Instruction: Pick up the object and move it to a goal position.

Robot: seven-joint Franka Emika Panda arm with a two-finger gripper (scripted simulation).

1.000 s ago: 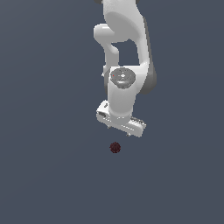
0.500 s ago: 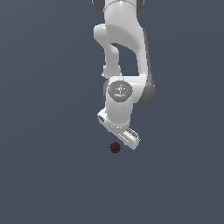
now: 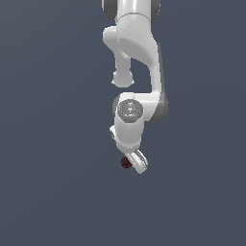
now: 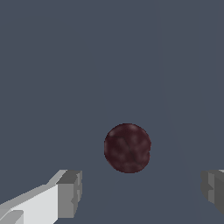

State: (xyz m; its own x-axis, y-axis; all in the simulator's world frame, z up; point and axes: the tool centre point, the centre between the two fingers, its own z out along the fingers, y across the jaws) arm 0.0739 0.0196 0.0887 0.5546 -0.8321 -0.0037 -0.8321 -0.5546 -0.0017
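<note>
The object is a small maroon ball (image 3: 126, 163) with a darker mottled pattern, lying on the flat grey ground. In the exterior view the white arm has come down over it, and the gripper (image 3: 134, 162) sits right at the ball, partly covering it on the exterior view's right. In the wrist view the ball (image 4: 127, 148) shows large, ahead of the gap between the two grey fingertips (image 4: 70, 194). The gripper (image 4: 140, 192) is open, the fingers stand wide apart and neither touches the ball.
A plain dark grey surface (image 3: 53, 144) fills the scene all round. The arm's white links (image 3: 137, 53) rise above the ball towards the top of the exterior view.
The arm has lowered and turned its hand. The gripper has dropped down towards the ball. The ball has not moved.
</note>
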